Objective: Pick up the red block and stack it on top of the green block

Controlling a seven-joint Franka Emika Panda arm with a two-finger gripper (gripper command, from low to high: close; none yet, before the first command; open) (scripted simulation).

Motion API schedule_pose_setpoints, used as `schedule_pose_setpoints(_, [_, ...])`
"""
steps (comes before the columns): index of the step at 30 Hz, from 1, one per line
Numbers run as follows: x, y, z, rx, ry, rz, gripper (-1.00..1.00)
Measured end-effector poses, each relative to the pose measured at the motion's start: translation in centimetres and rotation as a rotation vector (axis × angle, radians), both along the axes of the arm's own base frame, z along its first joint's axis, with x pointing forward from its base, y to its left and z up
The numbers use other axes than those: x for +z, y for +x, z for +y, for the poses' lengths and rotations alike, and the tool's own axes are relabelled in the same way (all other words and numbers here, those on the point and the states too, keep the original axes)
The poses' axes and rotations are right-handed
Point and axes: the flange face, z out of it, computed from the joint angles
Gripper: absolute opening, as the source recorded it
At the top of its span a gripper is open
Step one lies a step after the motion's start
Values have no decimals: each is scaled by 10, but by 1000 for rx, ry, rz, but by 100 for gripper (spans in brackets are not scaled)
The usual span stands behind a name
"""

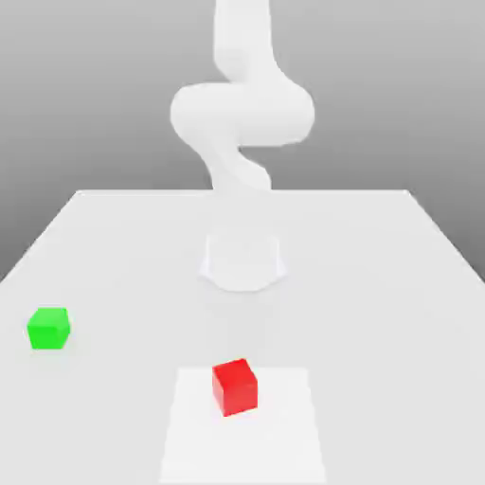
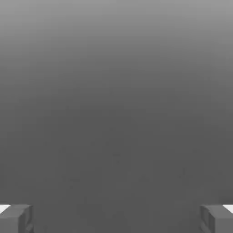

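Observation:
The red block sits on a lighter square patch of the white table, near the front middle of the exterior view. The green block rests on the table toward the exterior view's left, well apart from the red one. In the hand view my gripper is open: one grey fingertip and the other stand far apart with only grey background between them, and nothing is held. The white arm rises from the table at the back middle.
The arm's round white base stands on the table at the back middle. A lighter square patch lies under and around the red block. The table's far edge runs across the exterior view behind the base.

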Motion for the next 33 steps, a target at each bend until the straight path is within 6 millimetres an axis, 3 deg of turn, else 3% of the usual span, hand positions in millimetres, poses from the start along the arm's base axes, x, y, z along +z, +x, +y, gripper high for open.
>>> schedule_pose_setpoints(4, [-93, 41, 4, -182, 57, 129, 0])
schedule_pose_setpoints(9, [-208, 63, -7, -408, 142, 276, 0])
schedule_pose_setpoints(14, [-316, 54, -20, -638, 241, 413, 0])
schedule_pose_setpoints(20, [-421, 11, -24, -916, 380, 566, 0])
schedule_pose_setpoints(23, [-450, -5, -21, -1004, 428, 609, 0])
schedule_pose_setpoints(33, [-491, -2, -21, -1021, 443, 607, 0])
